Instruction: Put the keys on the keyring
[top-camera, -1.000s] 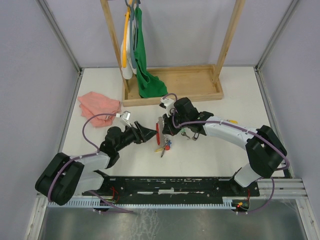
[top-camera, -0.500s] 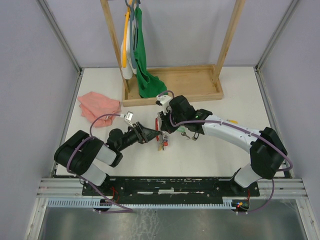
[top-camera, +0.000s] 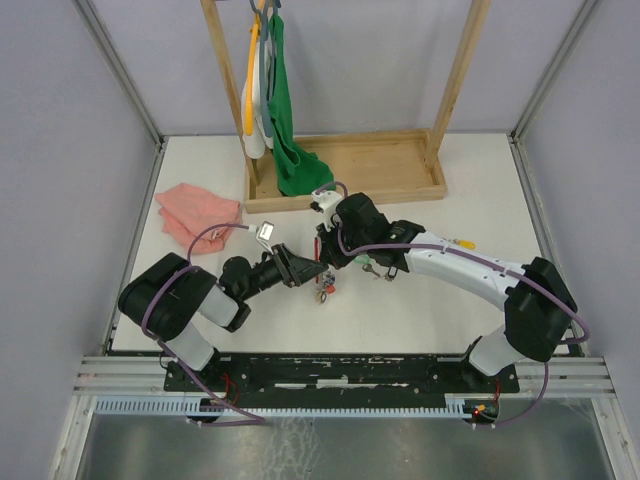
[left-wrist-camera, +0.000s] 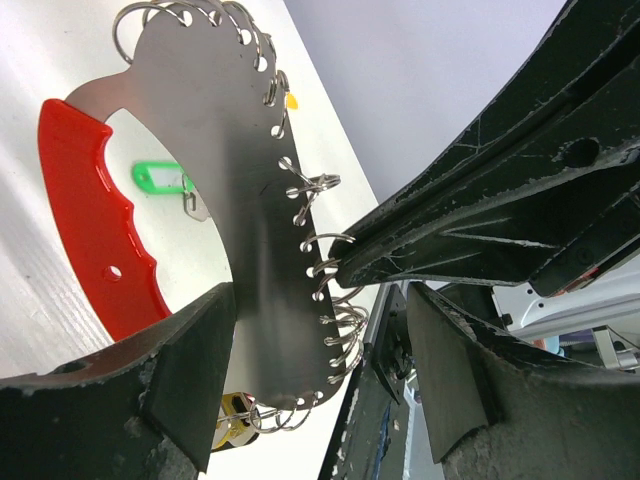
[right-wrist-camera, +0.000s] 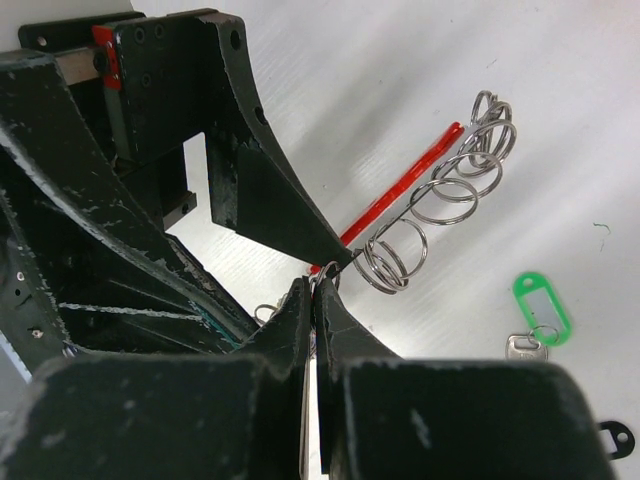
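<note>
Slippage looked like the main hazard. From the left wrist, the keyring (left-wrist-camera: 250, 200), a flat steel plate with a red handle (left-wrist-camera: 90, 220) and split rings (left-wrist-camera: 315, 185) along its edge, was held on edge over the surface (left-wrist-camera: 50, 60), one of its rings pinched by the right claw (left-wrist-camera: 345, 262). The left claw (left-wrist-camera: 315, 375) gaped wide, one finger on either side of the plate, gripping nothing. A green-tagged key (left-wrist-camera: 160, 180) lay on the surface beyond the keyring.

From the right wrist, that claw was clamped tight on a split ring at the plate's edge. So narrow a bite could let the plate twist if the left claw nudged it.

From above, both claws met at the keyring, with tagged keys (top-camera: 326, 290) bunched just on its near side. Closing there could snag the wrong ring or knock the bunch.
</note>
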